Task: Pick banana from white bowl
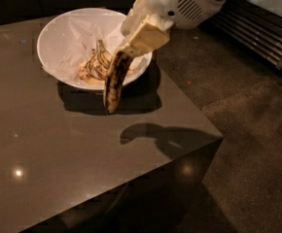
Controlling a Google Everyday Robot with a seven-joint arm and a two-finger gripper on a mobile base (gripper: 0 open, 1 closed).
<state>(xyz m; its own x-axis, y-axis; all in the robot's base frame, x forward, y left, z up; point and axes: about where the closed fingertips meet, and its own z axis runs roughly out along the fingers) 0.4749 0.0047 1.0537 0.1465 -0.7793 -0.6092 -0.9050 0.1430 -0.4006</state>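
Observation:
My gripper point(131, 47) reaches in from the top right and is shut on the upper end of the banana point(114, 84). The banana is long, dark brown-black with some yellow, and hangs nearly upright in the air. Its lower tip hangs in front of the near rim of the white bowl point(58, 33), over the table. The bowl is wide, lined with crinkled white paper, and stands at the back of the table. Pale yellowish peel scraps with an upright stem point(96, 64) still lie in the bowl.
The dark grey table point(73, 159) has its corner at the right, with a drop to the dark floor point(248, 144) beyond. A slatted black grille point(257, 28) stands at the top right.

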